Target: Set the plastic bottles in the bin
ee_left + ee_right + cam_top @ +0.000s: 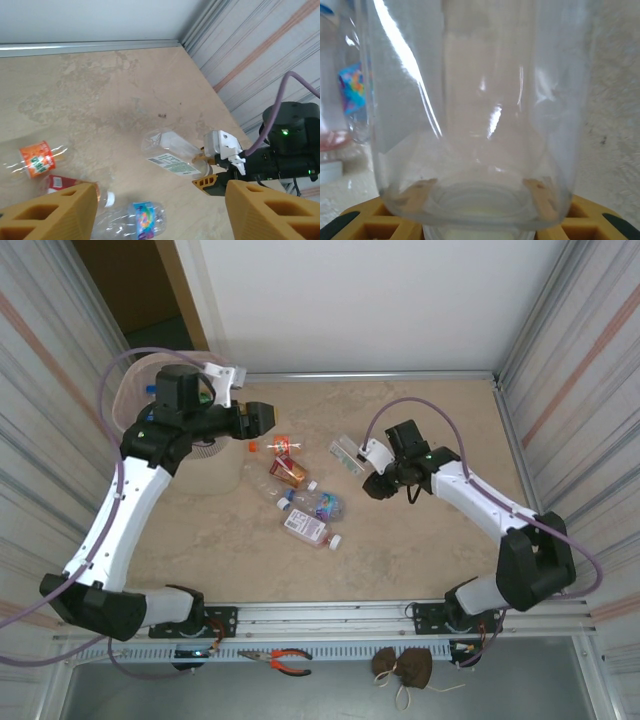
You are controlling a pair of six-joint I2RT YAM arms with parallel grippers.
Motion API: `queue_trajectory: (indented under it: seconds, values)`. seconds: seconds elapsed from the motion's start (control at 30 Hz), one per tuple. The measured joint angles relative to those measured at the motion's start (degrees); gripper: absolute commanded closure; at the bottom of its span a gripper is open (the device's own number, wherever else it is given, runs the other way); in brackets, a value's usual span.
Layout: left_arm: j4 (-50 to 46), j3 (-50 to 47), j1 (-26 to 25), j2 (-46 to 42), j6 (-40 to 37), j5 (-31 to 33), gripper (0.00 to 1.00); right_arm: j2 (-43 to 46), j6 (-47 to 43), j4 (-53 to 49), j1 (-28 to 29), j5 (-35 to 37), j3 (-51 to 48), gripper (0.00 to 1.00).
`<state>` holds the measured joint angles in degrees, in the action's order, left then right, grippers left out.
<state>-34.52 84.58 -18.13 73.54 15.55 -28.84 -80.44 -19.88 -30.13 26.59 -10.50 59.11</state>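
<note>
Right, the right gripper (201,169) is clamped on one end of a clear plastic bottle with a white label (170,156), which lies flat between its fingers. The left gripper (258,420) hangs released and empty. Just under its fingers is an orange-labelled bottle, with a clear rainbow-labelled one farther out. The tall pale pink translucent bin (125,400) stands behind its wrist.

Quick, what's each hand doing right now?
Left hand: open, holding nothing.
Right hand: closed on the end of the clear bottle.
</note>
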Motion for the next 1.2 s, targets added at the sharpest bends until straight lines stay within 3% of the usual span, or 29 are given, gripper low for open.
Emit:
queue_trajectory:
  seconds: [0.1, 0.43, 0.6, 1.03, 1.2]
  values:
    - [2.38, -0.15, -2.82, 0.07, 2.38, 1.75, 0.20, 3.76, 2.36, 2.01, 0.24, -0.70, -0.70, 0.70]
    - [12.50, -4.37, -9.11, 1.95, 12.76, 5.68, 0.13, 9.92, 9.86, 9.03, 3.45, -2.73, -0.98, 0.70]
    - [15.17, -4.46, -12.20, 4.28, 16.65, 9.40, 0.01, 10.62, 13.51, 11.89, 3.93, -3.23, -1.01, 0.70]
    - [21.53, -4.48, -19.43, 9.14, 20.74, 16.57, 0.01, 10.84, 16.94, 14.53, 6.38, -4.98, -0.98, 0.69]
    - [23.23, -4.90, -20.61, 10.21, 22.23, 17.62, 0.09, 10.84, 18.14, 14.80, 6.56, -5.01, -0.96, 0.69]
